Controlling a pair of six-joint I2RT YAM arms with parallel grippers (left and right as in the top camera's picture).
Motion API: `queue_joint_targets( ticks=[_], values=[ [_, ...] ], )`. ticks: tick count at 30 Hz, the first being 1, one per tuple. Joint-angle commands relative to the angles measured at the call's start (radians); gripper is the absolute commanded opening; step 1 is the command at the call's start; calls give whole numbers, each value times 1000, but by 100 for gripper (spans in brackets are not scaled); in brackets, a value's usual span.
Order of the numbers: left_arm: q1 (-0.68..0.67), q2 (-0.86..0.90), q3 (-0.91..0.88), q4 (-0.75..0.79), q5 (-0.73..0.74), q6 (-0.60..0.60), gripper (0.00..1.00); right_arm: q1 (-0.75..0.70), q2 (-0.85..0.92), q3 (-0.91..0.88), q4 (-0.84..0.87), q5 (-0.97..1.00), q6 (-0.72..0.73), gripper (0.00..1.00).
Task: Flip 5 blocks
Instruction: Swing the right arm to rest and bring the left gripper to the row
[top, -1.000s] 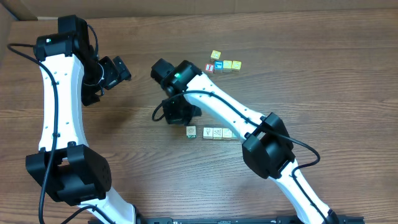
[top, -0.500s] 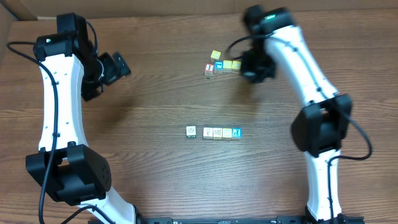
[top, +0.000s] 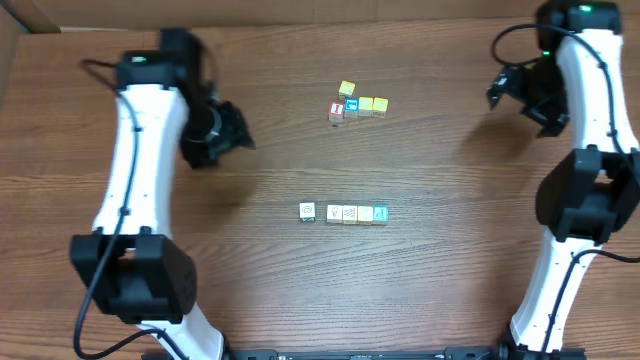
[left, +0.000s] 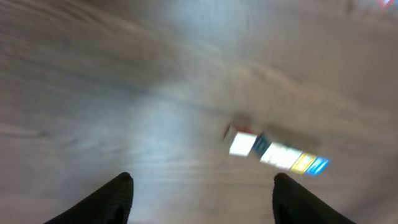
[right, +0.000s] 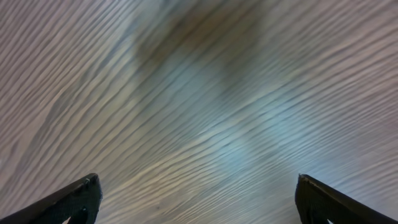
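Five blocks (top: 349, 213), one row near the middle of the table (top: 300, 290), running left to right in the overhead view. The leftmost cube sits off from the rest by a small gap. The other four stand side by side, touching or nearly so. The right-end cube shows a blue face; the remaining faces are too small to read.

Open room: bare wood on every side of the row, toward the near edge and toward both arm bases. A broad band of wood also separates the row from the second cluster (top: 358, 102). That cluster has five cubes, well apart from the row toward the far edge. Four form a short line with a red-lettered one at its left end, and one yellow cube sits just behind. A cardboard wall (top: 30, 15) borders the far edge and far-left corner.

Left arm (top: 135, 170): base at the near left, rising along the left side and bent inward at the top. The left gripper (top: 238, 132) points toward the table's centre, well apart from the row and up-left of it. In the blurred wrist view its fingers (left: 112, 199) are spread with nothing between them, and the row is a smear ahead.

Right arm (top: 600, 100): stretched along the right edge to the far-right corner. The right gripper (top: 500, 92) faces inward, well apart from both groups. Its fingertips (right: 74, 199) sit at the frame's lower corners, released wide, with only wood grain between.
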Motion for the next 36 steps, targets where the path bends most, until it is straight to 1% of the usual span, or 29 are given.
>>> queue_joint_targets(
  ticks=[1, 2, 3, 4, 5, 6, 7, 9, 14, 16, 20, 24, 31, 36],
  values=[
    [-85, 11, -11, -12, -89, 5, 64, -46, -37, 14, 18, 10, -1, 100],
    [-104, 11, -11, -9, -88, 4, 63, -61, -37, 14, 33, 10, -2, 100],
    [-121, 11, -11, -5, -79, 0, 60, -71, -37, 14, 47, 10, -1, 100],
    [-135, 11, -11, -3, -72, -4, 43, -80, -37, 14, 60, 10, -2, 100],
    [-152, 11, -11, -2, -73, -17, 20, -90, -37, 14, 79, 10, -1, 100],
    [-169, 12, -11, -1, -82, -19, 7, -97, -37, 14, 94, 10, -2, 100],
    [-185, 15, -11, -2, -101, -23, 4, -103, -37, 14, 113, 10, -1, 100],
    [-216, 21, -11, -8, -151, -43, 4, -110, -37, 14, 152, 10, -1, 100],
    [-280, 27, -42, -5, -163, -65, 4, -114, -37, 14, 227, 10, -2, 100],
    [-301, 27, -98, 21, -193, -108, 4, -114, -37, 14, 253, 10, -1, 100],
    [-298, 27, -189, 63, -195, -113, 4, -114, -37, 14, 262, 10, -1, 100],
    [-295, 27, -299, 160, -146, -109, 4, -114, -37, 14, 262, 10, -1, 100],
    [-295, 27, -457, 393, -148, -58, 4, -114, -37, 14, 262, 10, -2, 100],
    [-296, 27, -523, 494, -148, -59, 4, -114, -37, 14, 262, 10, -1, 100]
  ],
)
